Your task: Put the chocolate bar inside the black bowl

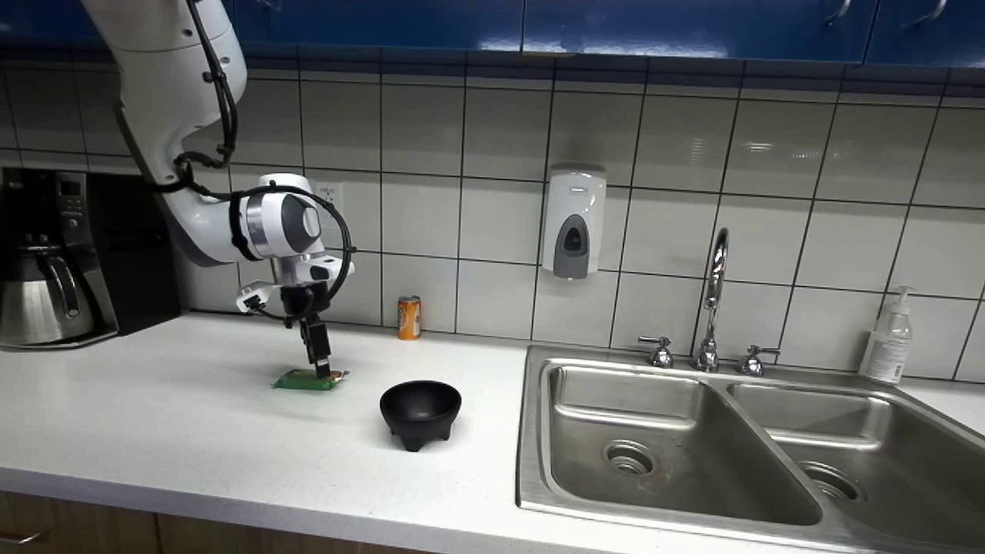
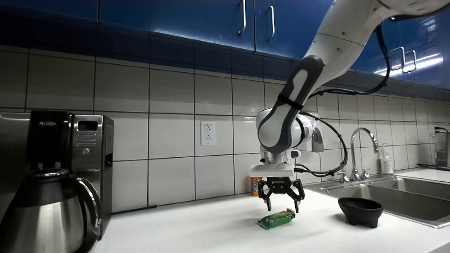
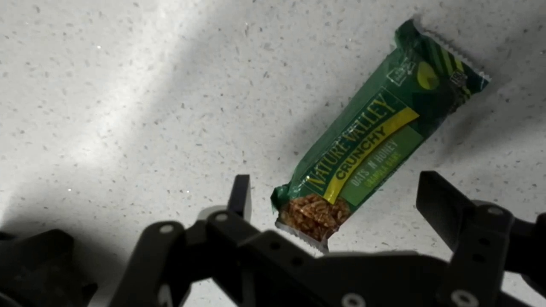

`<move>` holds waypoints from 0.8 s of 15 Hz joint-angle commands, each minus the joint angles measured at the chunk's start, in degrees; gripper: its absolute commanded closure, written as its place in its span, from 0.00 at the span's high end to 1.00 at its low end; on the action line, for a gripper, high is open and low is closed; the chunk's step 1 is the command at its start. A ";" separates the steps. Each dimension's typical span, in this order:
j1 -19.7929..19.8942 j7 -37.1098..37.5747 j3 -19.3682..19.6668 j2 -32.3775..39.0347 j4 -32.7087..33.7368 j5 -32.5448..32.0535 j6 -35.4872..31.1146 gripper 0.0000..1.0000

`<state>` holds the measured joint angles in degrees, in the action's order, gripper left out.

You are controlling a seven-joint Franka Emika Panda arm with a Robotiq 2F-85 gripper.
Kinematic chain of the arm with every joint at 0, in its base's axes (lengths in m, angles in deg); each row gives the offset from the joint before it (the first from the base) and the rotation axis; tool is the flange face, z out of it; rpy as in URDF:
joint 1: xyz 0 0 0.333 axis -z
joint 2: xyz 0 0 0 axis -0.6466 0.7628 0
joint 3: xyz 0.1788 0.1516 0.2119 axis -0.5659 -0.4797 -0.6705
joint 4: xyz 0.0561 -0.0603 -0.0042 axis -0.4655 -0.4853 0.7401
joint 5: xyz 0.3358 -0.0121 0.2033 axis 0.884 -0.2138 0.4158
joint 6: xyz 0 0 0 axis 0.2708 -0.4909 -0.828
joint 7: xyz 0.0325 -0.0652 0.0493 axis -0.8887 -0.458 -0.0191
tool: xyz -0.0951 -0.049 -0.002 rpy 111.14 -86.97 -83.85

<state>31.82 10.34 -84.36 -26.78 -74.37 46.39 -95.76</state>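
While the green granola bar (image 3: 362,145) lies just below, the hand (image 2: 283,208) hangs spread wide.

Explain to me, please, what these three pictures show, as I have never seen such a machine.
The machine is a white robot arm ending in a black, two-fingered pincer. Two pictures look on from outside, from different places; the close-up, or wrist view, is taken from the arm itself, looking past the pincer at a green-wrapped snack bar. That bar lies on the white counter, where a black bowl, an orange can and a coffee maker also stand. The pincer is open near the bar and holds nothing.
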 commanded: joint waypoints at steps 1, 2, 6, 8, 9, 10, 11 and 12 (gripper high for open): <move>-1.32 2.13 0.72 1.33 1.78 2.51 -0.53 1.00; -1.29 2.29 0.57 1.43 1.81 3.59 -0.36 1.00; -1.69 3.77 0.89 1.10 1.67 5.80 0.82 1.00; -1.41 1.86 0.74 0.90 0.76 5.45 -0.10 1.00; -1.40 2.06 0.83 0.90 0.76 5.46 -0.09 1.00; -1.39 2.16 0.90 0.90 0.76 5.47 -0.09 1.00; -1.38 2.21 0.94 0.90 0.76 5.48 -0.09 1.00; -1.38 2.25 0.96 0.90 0.76 5.48 -0.09 1.00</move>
<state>31.03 12.90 -84.00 -25.88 -73.66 51.48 -95.92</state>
